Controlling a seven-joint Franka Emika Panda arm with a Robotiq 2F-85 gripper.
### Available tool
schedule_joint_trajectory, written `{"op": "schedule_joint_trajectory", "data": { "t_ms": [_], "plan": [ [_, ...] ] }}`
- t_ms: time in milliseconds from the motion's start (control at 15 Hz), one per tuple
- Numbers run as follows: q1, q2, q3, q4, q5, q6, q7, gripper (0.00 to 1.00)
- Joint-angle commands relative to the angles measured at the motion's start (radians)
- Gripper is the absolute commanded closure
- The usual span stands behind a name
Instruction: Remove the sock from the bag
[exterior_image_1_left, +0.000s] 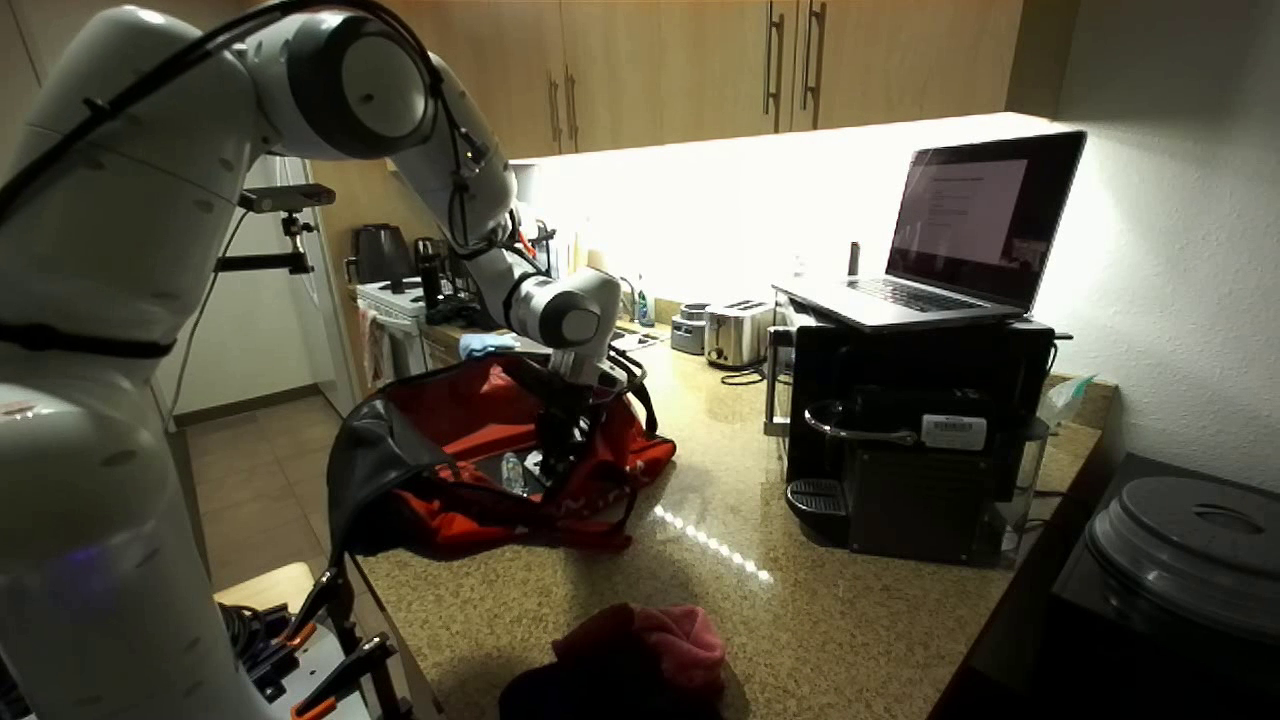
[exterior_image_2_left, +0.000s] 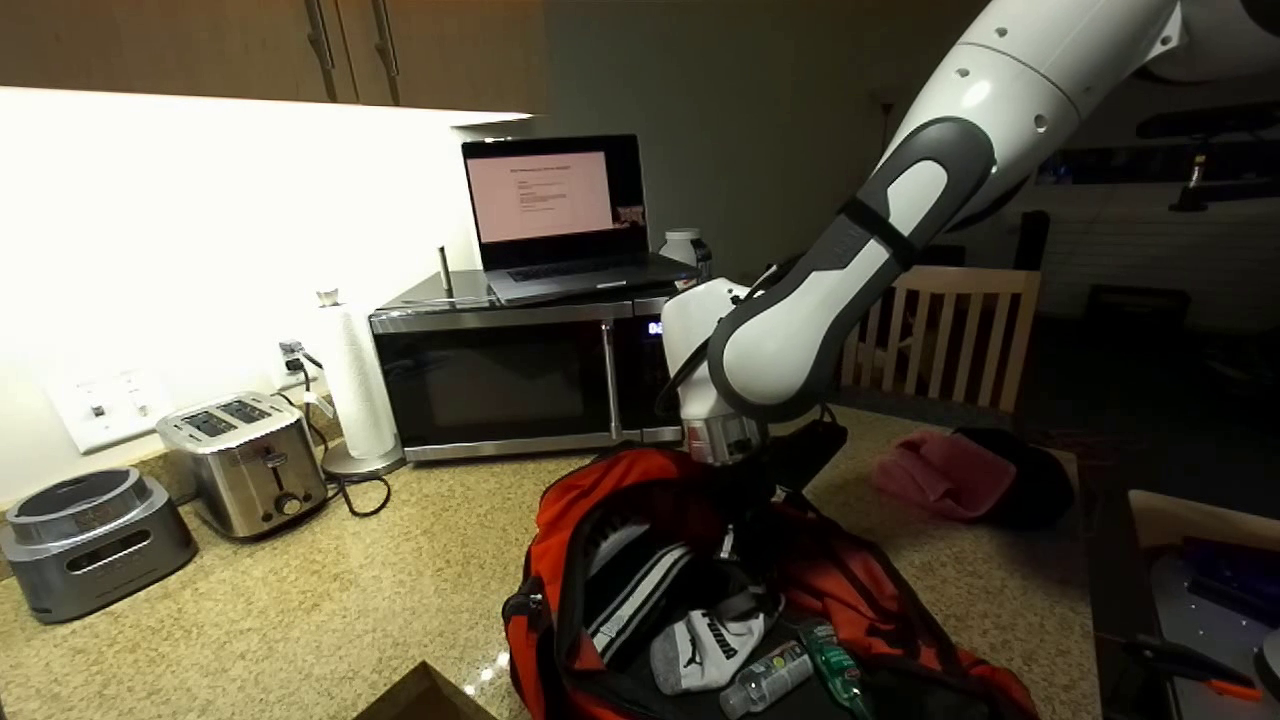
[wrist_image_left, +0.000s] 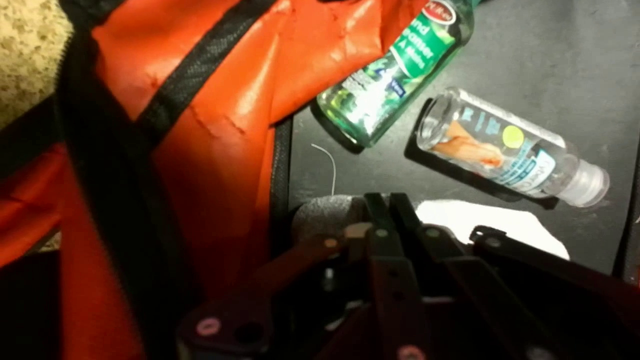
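Observation:
The red and black bag (exterior_image_1_left: 455, 525) stands open on the counter; it also shows in an exterior view (exterior_image_2_left: 548, 545) and in the wrist view (wrist_image_left: 210, 125). The white and grey sock (exterior_image_2_left: 690, 652) lies on the bag's dark floor; its white part (wrist_image_left: 492, 220) shows in the wrist view. My gripper (wrist_image_left: 389, 197) points down inside the bag, and it shows dark in an exterior view (exterior_image_1_left: 557, 462). Its fingertips are close together at the sock's middle, with grey fabric on the left and white on the right. They look shut on the sock; the fingers hide the pinched part.
A clear bottle (wrist_image_left: 510, 150) and a green bottle (wrist_image_left: 395, 75) lie beside the sock. A black striped item (exterior_image_2_left: 635, 595) is also in the bag. A pink and dark cloth (exterior_image_1_left: 680, 645), coffee machine (exterior_image_1_left: 900, 490), microwave (exterior_image_2_left: 490, 385) and toaster (exterior_image_2_left: 250, 465) stand around.

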Motion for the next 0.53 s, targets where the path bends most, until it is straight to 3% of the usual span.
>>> {"op": "schedule_joint_trajectory", "data": {
  "t_ms": [0, 467],
  "plan": [
    [-0.005, -0.039, 0.002, -0.006, 0.021, -0.025, -0.008, 0.94],
    [-0.007, -0.138, 0.011, -0.036, 0.018, -0.129, -0.032, 0.94]
  ]
}}
